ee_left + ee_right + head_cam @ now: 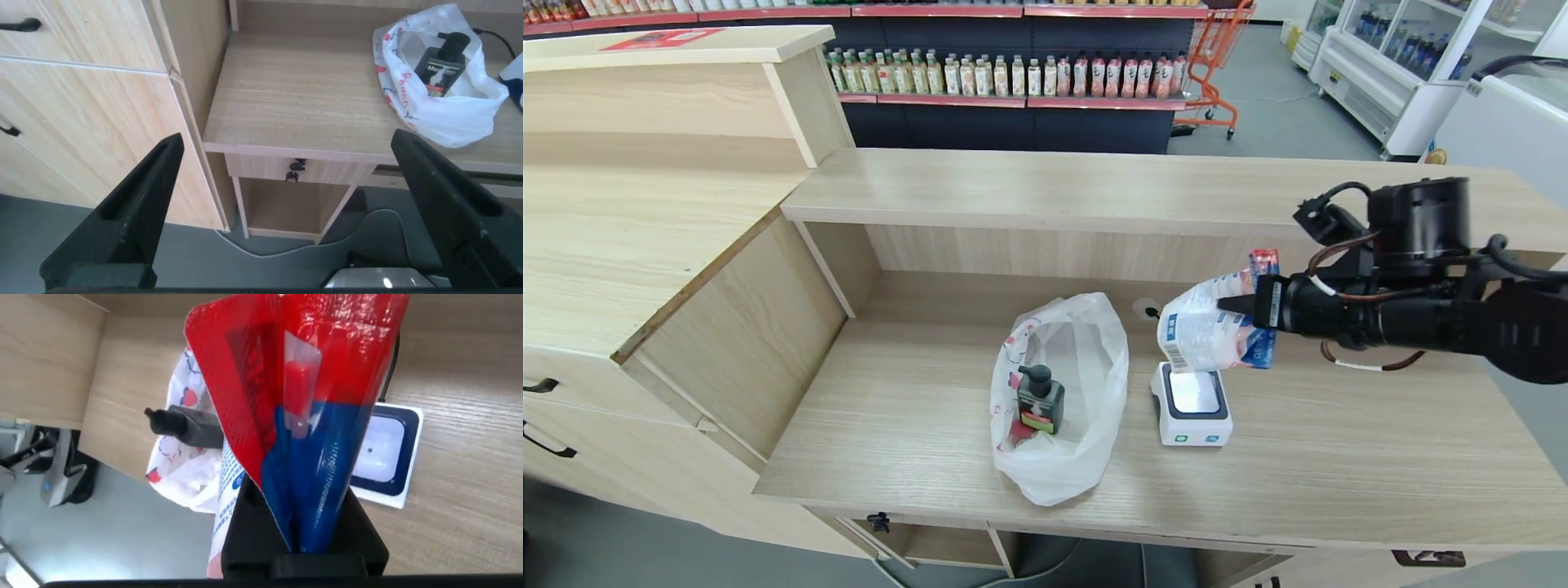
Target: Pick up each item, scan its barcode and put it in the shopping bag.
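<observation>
Over the scanner (1192,408), my right jaws clench the pouch (1201,327); scanning is in hand, bagging remains. The bottle (1040,400) already stands in the bag (1094,343), just left. My left jaws hang released, empty.

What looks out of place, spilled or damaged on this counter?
Nothing stands out. The pump bottle sits inside the shopping bag, and the right gripper holds the pouch above the scanner; no spill shows.

The pouch (1205,331) hangs above the scanner (1192,404), right of the shopping bag (1086,351) holding a bottle (1040,400).
</observation>
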`<state>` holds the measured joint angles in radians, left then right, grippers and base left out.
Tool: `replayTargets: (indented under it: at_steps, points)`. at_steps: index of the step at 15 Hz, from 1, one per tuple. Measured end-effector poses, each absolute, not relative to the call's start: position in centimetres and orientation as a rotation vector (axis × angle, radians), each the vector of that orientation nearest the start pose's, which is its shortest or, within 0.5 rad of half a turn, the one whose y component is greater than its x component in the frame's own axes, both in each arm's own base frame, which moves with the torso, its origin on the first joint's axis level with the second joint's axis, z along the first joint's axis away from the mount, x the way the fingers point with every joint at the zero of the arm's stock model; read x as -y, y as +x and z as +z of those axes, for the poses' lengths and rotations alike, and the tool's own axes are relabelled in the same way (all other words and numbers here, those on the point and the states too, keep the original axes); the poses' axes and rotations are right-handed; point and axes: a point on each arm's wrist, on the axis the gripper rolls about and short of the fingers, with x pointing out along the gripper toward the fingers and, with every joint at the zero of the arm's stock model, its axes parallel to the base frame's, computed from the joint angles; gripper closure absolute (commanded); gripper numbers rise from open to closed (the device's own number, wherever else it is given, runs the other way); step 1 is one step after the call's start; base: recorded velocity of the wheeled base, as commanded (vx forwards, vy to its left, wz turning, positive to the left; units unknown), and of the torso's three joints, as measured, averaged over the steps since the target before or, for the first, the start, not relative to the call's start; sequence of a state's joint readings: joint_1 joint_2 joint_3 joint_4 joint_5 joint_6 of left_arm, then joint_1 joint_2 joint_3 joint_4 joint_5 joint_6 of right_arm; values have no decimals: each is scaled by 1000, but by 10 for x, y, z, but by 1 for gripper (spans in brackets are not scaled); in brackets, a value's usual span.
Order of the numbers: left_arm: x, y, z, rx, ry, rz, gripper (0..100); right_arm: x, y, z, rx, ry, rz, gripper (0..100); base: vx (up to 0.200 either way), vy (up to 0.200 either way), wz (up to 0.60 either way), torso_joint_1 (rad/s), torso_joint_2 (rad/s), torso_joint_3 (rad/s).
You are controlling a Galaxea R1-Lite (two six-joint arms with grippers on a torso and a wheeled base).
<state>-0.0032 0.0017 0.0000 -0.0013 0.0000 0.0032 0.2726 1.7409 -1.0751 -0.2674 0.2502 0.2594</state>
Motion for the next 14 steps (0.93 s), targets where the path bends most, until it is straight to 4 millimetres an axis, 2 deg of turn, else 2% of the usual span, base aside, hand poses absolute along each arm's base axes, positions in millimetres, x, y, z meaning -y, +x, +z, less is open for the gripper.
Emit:
replayTargets:
  at_steps: [5,11,14]
  points:
    - [0,-23,76,0,3,-3,0,-129,360,174,-485,186,516,100,0,0,0,0,0,0]
    - [0,-23,76,0,3,-4,0,-183,396,125,-405,98,635,100,0,0,0,0,0,0]
    - [0,-23,76,0,3,-3,0,-202,410,107,-398,59,664,100,0,0,0,0,0,0]
